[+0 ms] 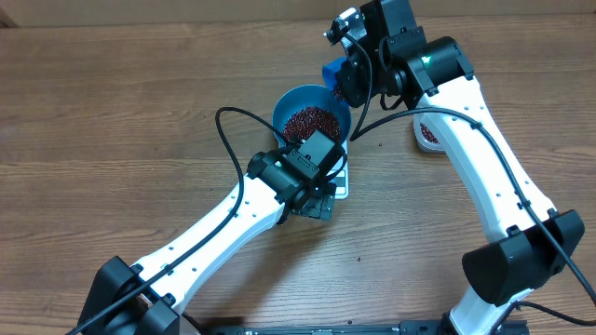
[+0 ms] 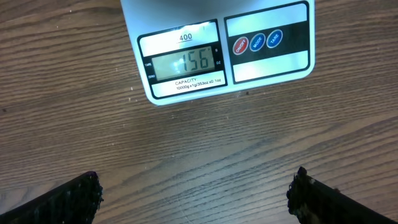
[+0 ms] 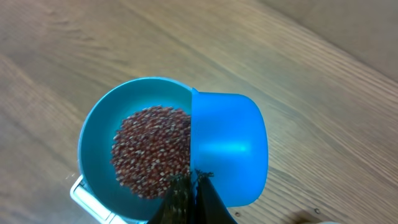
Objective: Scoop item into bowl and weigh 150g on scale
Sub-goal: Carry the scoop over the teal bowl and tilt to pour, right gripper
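The blue bowl (image 1: pixel 287 104) stands on the white scale (image 1: pixel 342 183) and holds a heap of red-brown beans (image 1: pixel 312 121). In the left wrist view the scale (image 2: pixel 217 56) shows its display, which reads 156. My left gripper (image 2: pixel 196 196) hangs open over bare wood in front of the scale, nothing between its fingers (image 2: pixel 81 199). My right gripper (image 3: pixel 194 180) is shut on the thin handle of a small blue scoop (image 3: pixel 227 149). The scoop hangs over the right rim of the bowl (image 3: pixel 93 137), beside the beans (image 3: pixel 149 149). A few beans show at the lip of the scoop (image 1: pixel 332 73).
A clear tub (image 1: pixel 426 132) with more beans sits right of the bowl, mostly hidden by the right arm. The left arm crosses the table from the front left; its black cable (image 1: pixel 228 140) loops left of the bowl. A scale corner (image 3: pixel 78 186) shows under the bowl.
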Robot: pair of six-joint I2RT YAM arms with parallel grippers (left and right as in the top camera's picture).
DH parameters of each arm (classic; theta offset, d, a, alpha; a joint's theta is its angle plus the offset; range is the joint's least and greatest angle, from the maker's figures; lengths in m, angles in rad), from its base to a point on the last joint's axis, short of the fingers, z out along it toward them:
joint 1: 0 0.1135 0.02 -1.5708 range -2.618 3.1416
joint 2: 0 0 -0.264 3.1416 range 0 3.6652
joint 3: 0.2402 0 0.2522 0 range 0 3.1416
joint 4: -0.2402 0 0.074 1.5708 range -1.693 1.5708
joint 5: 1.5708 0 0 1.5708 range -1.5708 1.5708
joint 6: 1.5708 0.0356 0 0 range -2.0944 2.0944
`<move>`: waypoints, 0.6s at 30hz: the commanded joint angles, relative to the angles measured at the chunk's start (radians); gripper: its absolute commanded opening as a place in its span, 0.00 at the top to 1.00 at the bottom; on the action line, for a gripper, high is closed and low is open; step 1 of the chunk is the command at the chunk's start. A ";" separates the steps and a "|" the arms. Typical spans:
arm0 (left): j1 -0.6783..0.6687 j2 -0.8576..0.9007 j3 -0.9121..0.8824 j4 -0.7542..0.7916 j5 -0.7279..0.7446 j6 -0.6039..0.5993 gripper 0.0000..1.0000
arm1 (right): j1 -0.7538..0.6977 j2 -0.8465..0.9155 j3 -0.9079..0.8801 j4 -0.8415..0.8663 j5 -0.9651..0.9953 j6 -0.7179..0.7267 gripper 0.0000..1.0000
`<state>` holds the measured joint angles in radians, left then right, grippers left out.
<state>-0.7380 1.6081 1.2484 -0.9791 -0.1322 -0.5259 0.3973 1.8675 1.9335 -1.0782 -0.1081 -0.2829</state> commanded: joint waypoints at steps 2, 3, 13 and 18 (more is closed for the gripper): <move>0.005 -0.007 -0.006 0.000 -0.017 -0.021 0.00 | 0.016 -0.010 0.025 0.001 -0.029 -0.024 0.96; 0.005 -0.007 -0.006 0.000 -0.017 -0.021 0.00 | 0.016 -0.010 0.025 0.008 -0.016 -0.001 0.96; 0.005 -0.006 -0.006 0.000 -0.017 -0.021 0.01 | 0.016 -0.010 0.025 0.011 -0.024 0.002 0.96; 0.005 -0.007 -0.006 0.000 -0.017 -0.021 0.01 | 0.016 -0.010 0.024 0.011 -0.024 0.002 0.96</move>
<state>-0.7380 1.6081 1.2484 -0.9791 -0.1322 -0.5259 0.4091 1.8675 1.9335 -1.0733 -0.1265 -0.2882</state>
